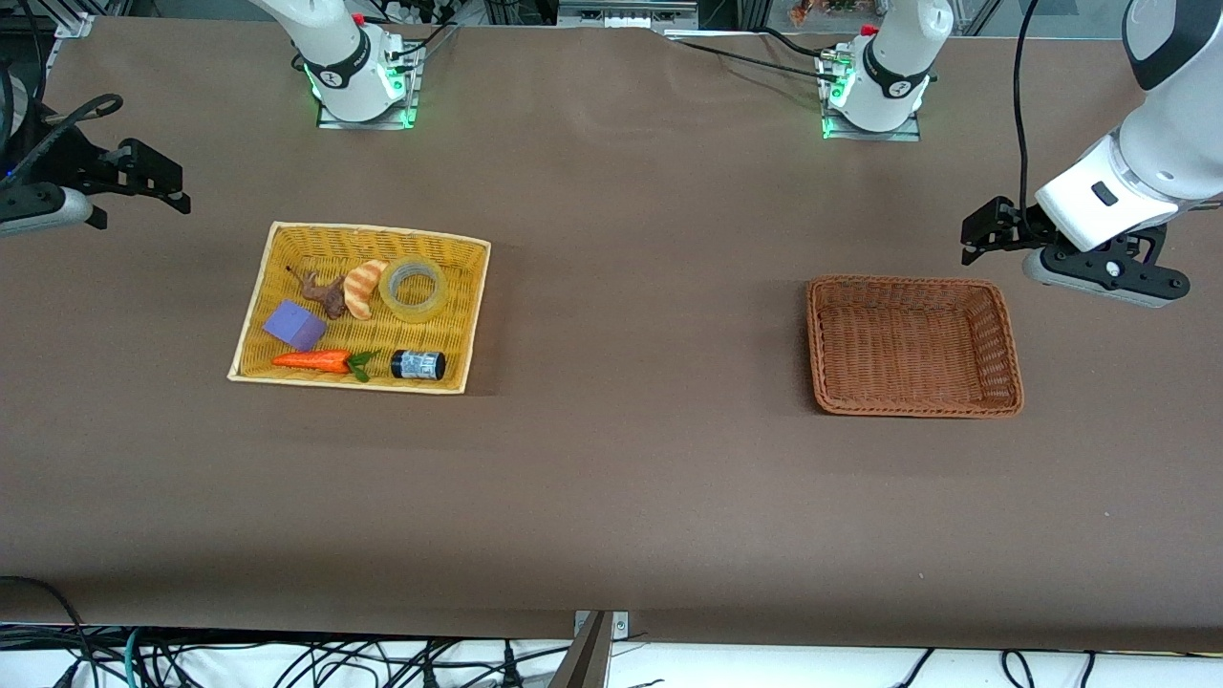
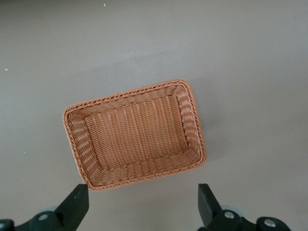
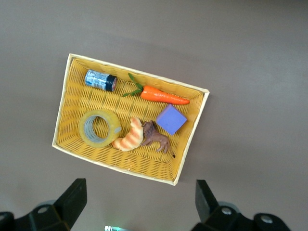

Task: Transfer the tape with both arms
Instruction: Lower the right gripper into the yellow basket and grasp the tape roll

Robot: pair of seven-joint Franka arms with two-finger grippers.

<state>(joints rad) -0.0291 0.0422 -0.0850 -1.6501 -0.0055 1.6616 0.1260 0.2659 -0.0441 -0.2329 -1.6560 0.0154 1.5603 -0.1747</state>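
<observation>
I'm seeing the tape (image 1: 413,288) lying in the yellow basket (image 1: 251,315) with one croissant (image 1: 363,289), animal figure (image 1: 325,294), purple block (image 1: 294,325), carrot (image 1: 313,360) and jar (image 1: 418,365). The brown basket (image 1: 1009,336) is sitting bare, wide table (image 1: 631,459) between. Left gripper (image 2: 143,201) and right gripper (image 3: 138,198) are hanging spread.

Right arm (image 1: 38,205) cut off at front view's edge. Left arm (image 1: 1137,182) cut off likewise. Jar (image 1: 418,364) label unreadable. Brown figurine (image 1: 325,292) possibly animal.
</observation>
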